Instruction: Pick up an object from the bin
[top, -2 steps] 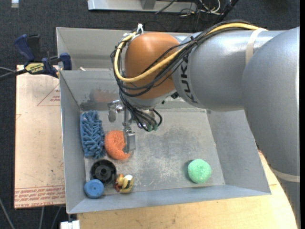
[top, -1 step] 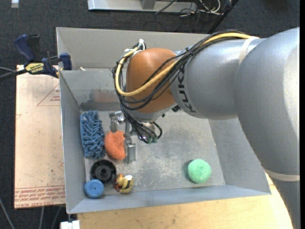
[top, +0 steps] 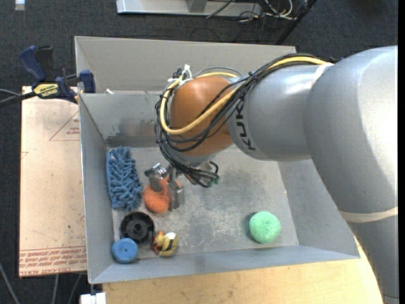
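The hand [top: 164,190] is down at the floor of the bin [top: 221,239], left of middle, and it is closed on an orange toy [top: 154,201] — a rounded lump with a narrower top. That top sits between the two fingers [top: 176,195], one on its left and one on its right, while the round body bulges out below and to the left, and looks to be resting on the floor. My guess is that the grip is on the narrow part because that part fits the span of the fingers, where the fat body would not.

The toy lies among neighbours. A blue knobbly cloth [top: 123,177] stretches along the left wall, just beside the toy. On the near side sit a black ring [top: 137,225], a blue cap [top: 125,251] in the near left corner, and a small yellow duck [top: 166,243]. They are close but not touching the hand. A green ball [top: 264,227] lies well apart, toward the near right.

The arm comes in from the right and its wrist hangs over the far half of the bin, so the hand drops almost straight down. That probably suits a lift straight up — with the cloth so close on the left, any sideways drag could snag it. The grasp looks made and the lift not yet done.
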You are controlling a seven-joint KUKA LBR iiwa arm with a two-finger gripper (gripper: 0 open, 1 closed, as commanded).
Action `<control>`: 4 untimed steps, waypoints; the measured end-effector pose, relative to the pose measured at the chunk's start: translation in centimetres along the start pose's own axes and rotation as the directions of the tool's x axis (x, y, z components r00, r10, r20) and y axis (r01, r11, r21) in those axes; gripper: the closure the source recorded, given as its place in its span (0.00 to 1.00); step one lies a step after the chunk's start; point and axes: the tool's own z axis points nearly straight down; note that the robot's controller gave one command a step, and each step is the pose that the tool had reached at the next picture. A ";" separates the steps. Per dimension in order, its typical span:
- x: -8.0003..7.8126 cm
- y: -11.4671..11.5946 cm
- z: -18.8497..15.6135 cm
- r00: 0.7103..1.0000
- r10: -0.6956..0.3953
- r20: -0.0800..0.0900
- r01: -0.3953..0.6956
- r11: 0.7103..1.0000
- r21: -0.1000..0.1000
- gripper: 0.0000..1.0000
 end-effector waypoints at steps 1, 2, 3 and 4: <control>0.0 0.0 0.0 1.000 0.000 0.000 0.000 1.000 0.000 1.00; 0.1 -1.6 -10.3 0.999 -0.038 0.004 0.038 0.999 0.000 1.00; 0.1 -1.6 -10.3 0.999 -0.038 0.004 0.038 0.999 -0.001 1.00; -0.8 -1.9 -18.1 0.999 -0.047 0.009 0.047 0.999 0.000 1.00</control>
